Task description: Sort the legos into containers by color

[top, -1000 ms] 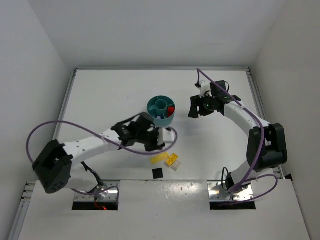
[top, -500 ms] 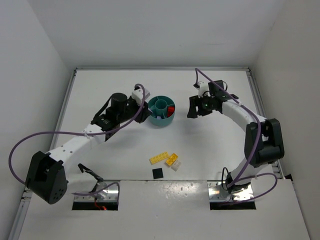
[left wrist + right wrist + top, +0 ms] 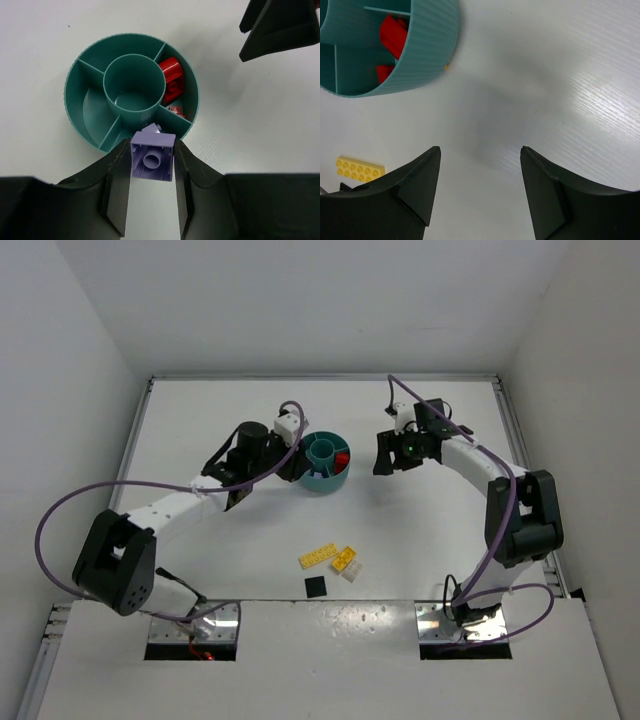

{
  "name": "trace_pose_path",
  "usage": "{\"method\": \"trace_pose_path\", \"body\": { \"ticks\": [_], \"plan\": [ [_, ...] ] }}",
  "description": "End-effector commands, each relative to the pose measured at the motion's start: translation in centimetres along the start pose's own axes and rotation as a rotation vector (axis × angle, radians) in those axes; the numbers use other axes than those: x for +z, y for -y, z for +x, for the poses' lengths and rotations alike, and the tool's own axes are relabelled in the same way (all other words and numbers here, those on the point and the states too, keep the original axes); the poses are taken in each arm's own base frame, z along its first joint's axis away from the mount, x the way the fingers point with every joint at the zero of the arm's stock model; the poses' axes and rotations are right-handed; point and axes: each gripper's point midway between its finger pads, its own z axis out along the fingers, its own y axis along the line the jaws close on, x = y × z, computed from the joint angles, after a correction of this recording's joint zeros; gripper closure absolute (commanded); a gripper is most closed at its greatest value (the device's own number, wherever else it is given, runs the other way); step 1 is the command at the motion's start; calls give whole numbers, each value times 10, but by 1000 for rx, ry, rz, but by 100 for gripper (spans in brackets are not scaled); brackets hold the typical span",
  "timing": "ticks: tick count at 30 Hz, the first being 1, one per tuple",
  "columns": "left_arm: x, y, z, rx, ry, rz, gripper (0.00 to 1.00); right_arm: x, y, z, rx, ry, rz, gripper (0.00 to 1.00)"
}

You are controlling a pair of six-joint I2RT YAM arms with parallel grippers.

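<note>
While the left hand (image 3: 152, 146) clamps a purple lego (image 3: 153, 160) over the rim of the teal dish (image 3: 75, 80), red legos (image 3: 171, 80) in one outer section, right hand (image 3: 480, 149) fingers apart beside the dish, yellow legos (image 3: 320, 556) on the desk (image 3: 420, 530).

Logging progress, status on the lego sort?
Left claw shut on purple lego at the dish rim. Right claw open, empty, clear of dish. Red legos in dish; yellow legos on table. Nothing blocking.

The top view looks steeply down from above the near edge over the whole tabletop (image 3: 220, 415). Both wrist views face down from close by; all three share the dish (image 3: 322, 481).
</note>
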Motion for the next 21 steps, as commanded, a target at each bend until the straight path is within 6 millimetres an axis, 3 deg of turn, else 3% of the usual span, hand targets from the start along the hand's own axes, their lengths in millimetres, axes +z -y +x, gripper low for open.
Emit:
{"method": "trace_pose_path", "body": {
  "ticks": [1,8,14,16,21],
  "plan": [
    [8,1,-24,-7,44,26,86,-6,-2,-26,-20,62,-12,35],
    [21,-3,-17,-3,26,25,86,-5,-2,-22,-16,54,-12,35],
    [25,-5,-7,43,-1,34,77,-5,-2,-22,-16,53,-12,35],
    [30,-7,2,36,-22,34,77,-5,-2,-22,-16,53,-12,35],
    [36,-10,0,39,-14,25,75,-4,-2,-18,-12,45,-12,35]
  ]
}}
